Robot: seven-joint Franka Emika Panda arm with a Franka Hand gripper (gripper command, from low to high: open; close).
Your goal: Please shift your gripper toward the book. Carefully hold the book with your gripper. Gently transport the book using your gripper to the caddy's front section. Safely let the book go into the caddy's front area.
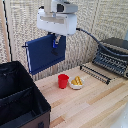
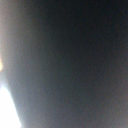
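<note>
While the white boxy gripper (image 1: 55,42) pinches the thin dark-blue hardcover book (image 1: 45,54) by its upper edge, the cover hangs flat and slightly tilted high above the pale wooden table (image 1: 95,100), likely lifted to clear the wall of the large black fabric caddy (image 1: 20,100) at seven o'clock. At five o'clock from the book stand a red cup (image 1: 63,80) and a white bowl of yellow pieces (image 1: 76,82). The wrist view shows only dark blur.
</note>
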